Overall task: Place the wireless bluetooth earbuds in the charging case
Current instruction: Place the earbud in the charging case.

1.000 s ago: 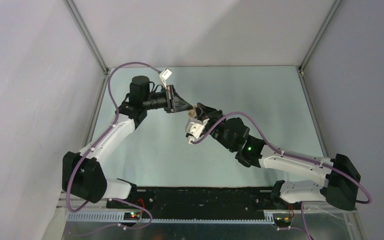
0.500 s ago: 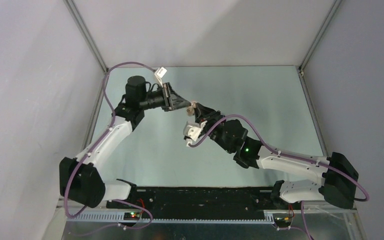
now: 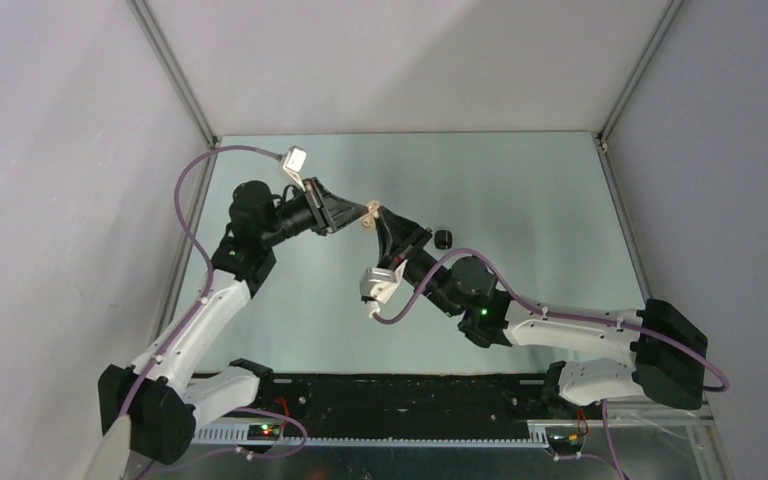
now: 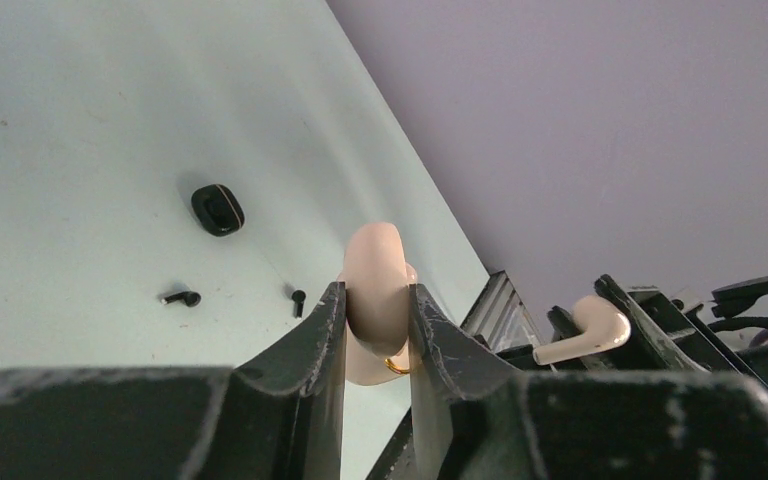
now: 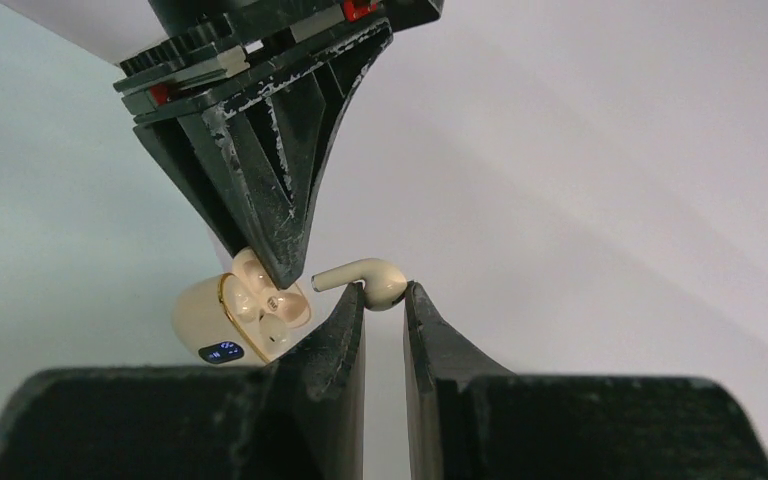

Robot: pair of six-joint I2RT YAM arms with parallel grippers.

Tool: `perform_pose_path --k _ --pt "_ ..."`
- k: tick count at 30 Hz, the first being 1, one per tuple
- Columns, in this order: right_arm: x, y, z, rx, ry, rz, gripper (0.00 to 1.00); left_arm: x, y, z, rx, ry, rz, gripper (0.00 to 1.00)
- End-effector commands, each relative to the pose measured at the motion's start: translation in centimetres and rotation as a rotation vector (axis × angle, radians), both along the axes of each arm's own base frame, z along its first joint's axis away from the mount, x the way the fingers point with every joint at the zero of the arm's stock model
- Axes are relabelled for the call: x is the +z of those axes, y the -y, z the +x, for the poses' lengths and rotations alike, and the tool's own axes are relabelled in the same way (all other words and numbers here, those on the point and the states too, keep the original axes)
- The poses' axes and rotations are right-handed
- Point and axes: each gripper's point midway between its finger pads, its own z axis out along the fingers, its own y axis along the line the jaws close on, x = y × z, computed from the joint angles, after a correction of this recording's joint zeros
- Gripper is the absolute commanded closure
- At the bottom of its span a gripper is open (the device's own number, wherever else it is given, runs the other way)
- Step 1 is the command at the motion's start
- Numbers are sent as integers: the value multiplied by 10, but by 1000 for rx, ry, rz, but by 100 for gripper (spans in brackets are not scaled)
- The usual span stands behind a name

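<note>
My left gripper (image 4: 375, 300) is shut on an open beige charging case (image 4: 375, 275), held above the table; the case also shows in the right wrist view (image 5: 230, 320), lid open, with one beige bud seated inside. My right gripper (image 5: 384, 295) is shut on a beige stemmed earbud (image 5: 370, 280), just right of the case opening and apart from it. Both grippers meet in mid-air in the top view (image 3: 370, 216). Two tiny black earbuds (image 4: 182, 297) (image 4: 298, 298) lie loose on the table near a small black case (image 4: 218, 209).
The black case shows in the top view (image 3: 443, 238), just right of the right gripper's fingers. Grey enclosure walls close the table at the back and on both sides. The pale green table (image 3: 520, 190) stretches to the back right.
Both grippers have moved left and toward the back, staying tip to tip. The left arm has swung left. The black case has come into sight beside the right arm.
</note>
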Motion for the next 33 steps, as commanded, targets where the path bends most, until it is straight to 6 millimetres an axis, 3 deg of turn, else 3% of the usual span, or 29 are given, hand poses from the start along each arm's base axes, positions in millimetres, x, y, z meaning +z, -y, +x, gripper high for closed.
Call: perform_pose_path --k 1,9,21,33 --pt "6 -2 -10 22 69 15 100 21 -3 0 50 73 -50 100" --pt "-14 -9 -12 27 100 -67 100 23 -5 0 68 70 -64 100" --pt "-8 -16 -13 43 144 -63 100 13 -6 -3 72 66 -53 100" --pt "-6 -17 2 13 155 -75 100 13 -3 -7 59 82 -51 100"
